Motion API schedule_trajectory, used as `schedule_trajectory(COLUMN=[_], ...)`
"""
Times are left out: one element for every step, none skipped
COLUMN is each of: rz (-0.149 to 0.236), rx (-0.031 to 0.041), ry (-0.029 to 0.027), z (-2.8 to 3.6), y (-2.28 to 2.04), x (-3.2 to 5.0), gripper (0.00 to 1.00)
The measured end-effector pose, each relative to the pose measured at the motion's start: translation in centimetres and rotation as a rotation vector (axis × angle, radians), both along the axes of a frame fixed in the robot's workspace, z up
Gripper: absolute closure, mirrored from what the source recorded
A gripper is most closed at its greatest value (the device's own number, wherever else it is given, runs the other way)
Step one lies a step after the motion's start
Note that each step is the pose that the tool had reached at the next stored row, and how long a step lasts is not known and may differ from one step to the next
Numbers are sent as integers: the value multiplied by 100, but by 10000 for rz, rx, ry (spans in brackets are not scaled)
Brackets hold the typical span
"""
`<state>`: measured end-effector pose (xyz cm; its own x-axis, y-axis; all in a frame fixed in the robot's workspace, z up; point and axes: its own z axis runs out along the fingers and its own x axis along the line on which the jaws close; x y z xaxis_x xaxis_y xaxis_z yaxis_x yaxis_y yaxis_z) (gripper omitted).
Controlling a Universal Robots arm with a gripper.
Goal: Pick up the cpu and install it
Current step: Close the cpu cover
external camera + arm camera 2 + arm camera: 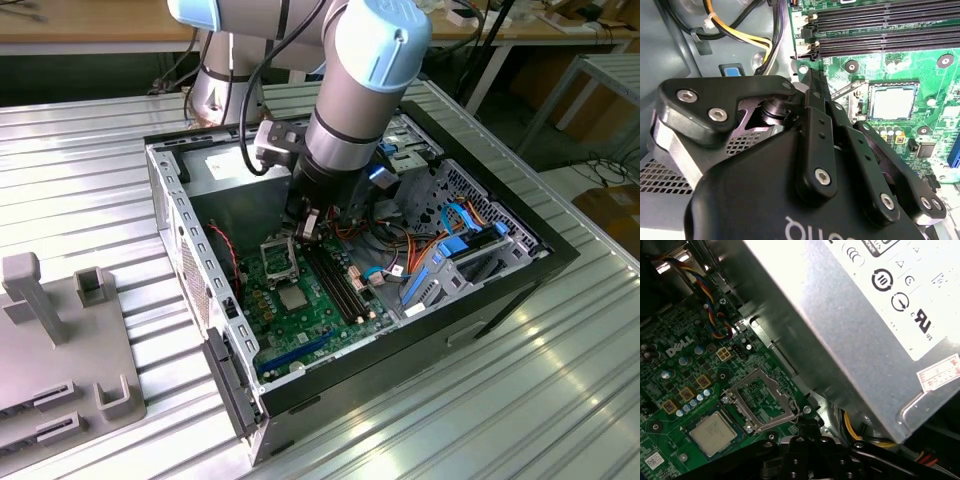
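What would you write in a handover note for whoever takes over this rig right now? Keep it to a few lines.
The gripper: shut, empty, hanging just over the motherboard beside the socket frame.
The cpu: lying flat in its socket, apart from the gripper.
Done: the cpu looks seated.
Left: the socket frame stands open, not closed over the cpu.

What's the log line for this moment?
gripper: above motherboard, near socket frame | cpu: flat on motherboard, apart from gripper | socket frame: hinged open
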<state>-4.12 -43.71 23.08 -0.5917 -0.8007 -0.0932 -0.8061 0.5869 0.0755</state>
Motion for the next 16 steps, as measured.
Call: schedule_trajectory(rz=[0, 0, 0, 0, 0, 0, 0, 0, 0, 0, 0, 0, 0, 0, 0, 0], rx=[-7, -13, -29, -35, -44, -56, -61, -67, -75, -79, -82, -85, -88, -92, -100, -106], ry=[0, 1, 0, 0, 0, 0, 0, 0, 0, 0, 0, 0, 0, 0, 0, 0], z=[5, 9, 17, 20, 25, 32, 35, 40, 45, 49, 53, 57, 60, 63, 67, 69], y=[0, 0, 0, 0, 0, 0, 0, 0, 0, 0, 0, 0, 0, 0, 0, 0], x=[0, 0, 0, 0, 0, 0, 0, 0, 0, 0, 0, 0, 0, 0, 0, 0], gripper=[89, 89, 89, 89, 89, 89, 89, 89, 89, 89, 89, 89, 89, 89, 89, 89])
